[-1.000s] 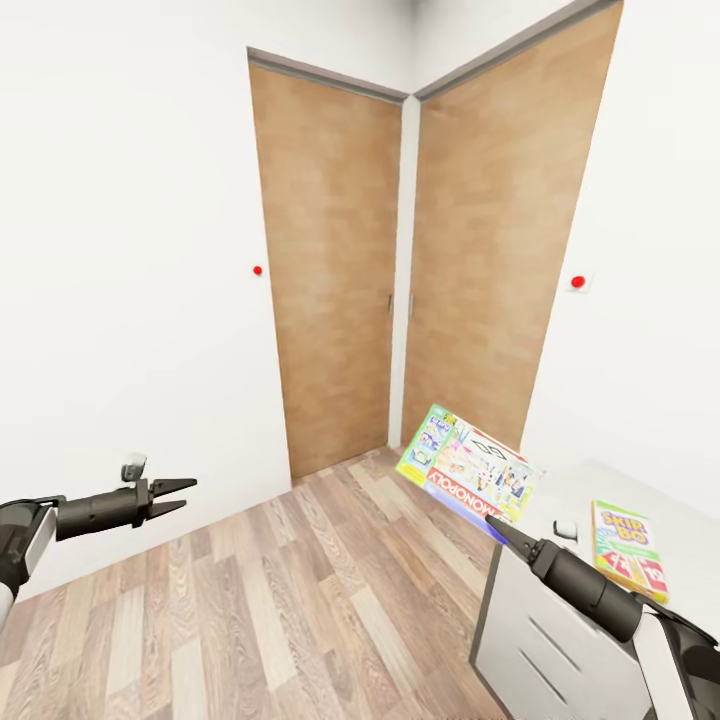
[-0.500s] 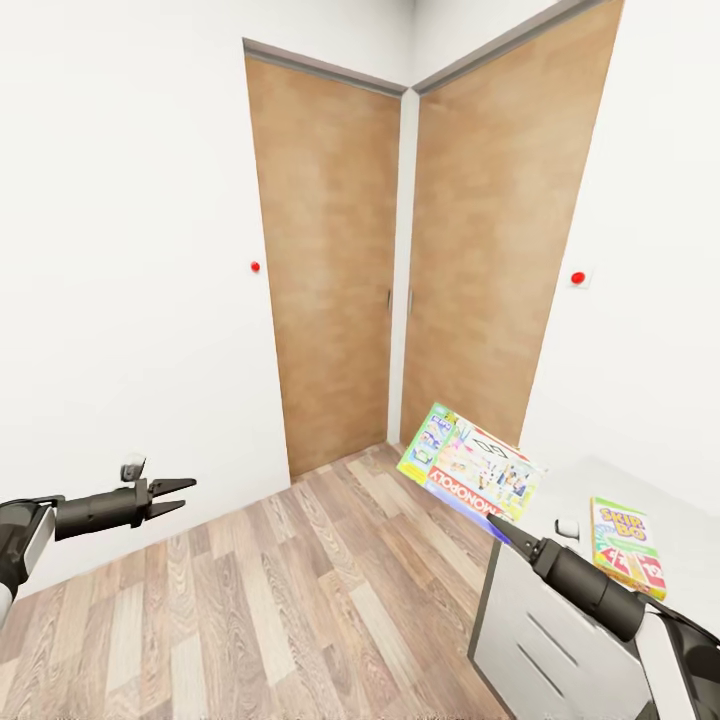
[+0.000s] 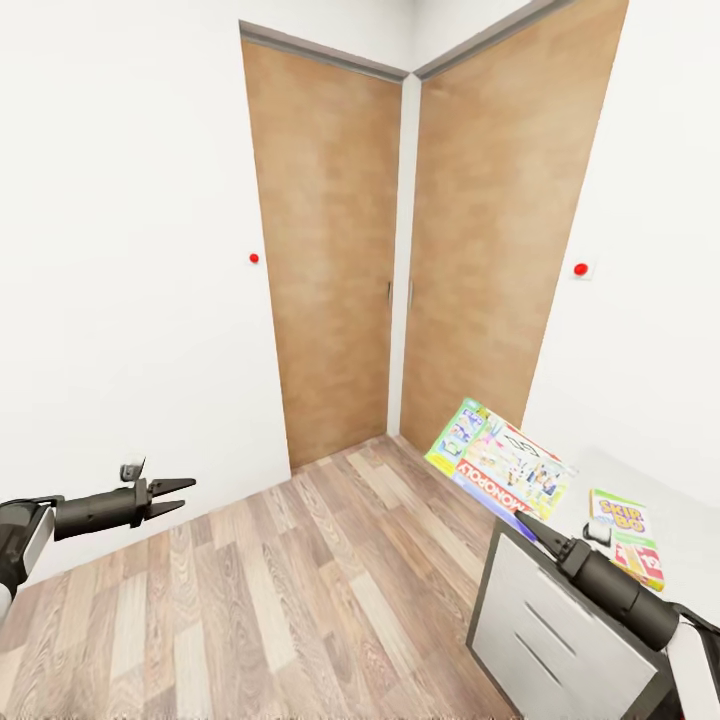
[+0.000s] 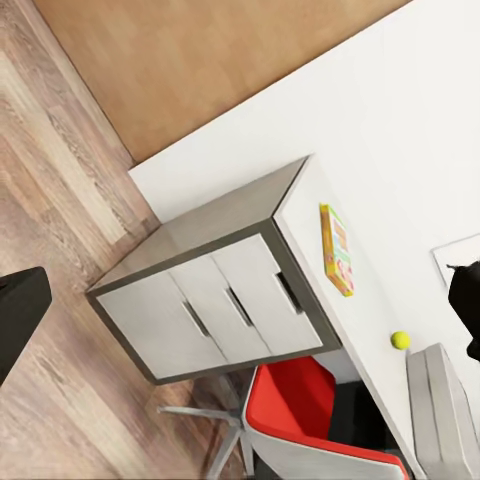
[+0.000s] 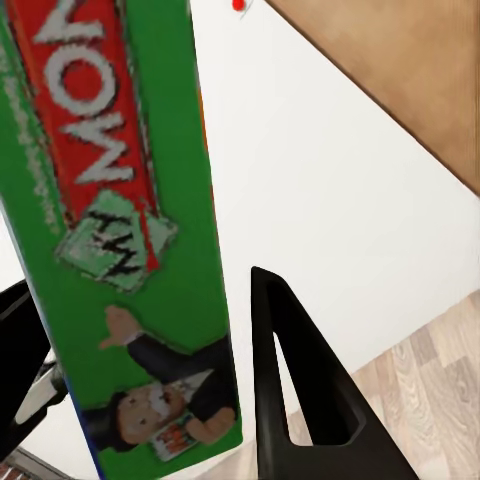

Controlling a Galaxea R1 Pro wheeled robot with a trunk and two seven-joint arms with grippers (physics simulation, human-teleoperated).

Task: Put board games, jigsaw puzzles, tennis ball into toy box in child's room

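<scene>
Shifted rightward, right gripper holds one Monopoly box (tilted).

Two closed wooden doors meet in the corner, a red dot beside each, and a red chair stands by grey drawers.

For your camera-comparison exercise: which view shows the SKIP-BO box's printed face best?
The head view: the SKIP-BO box lies face up on the table, its title readable. The left wrist view shows it from farther off, print unreadable. The right wrist view shows the Monopoly box instead.
</scene>
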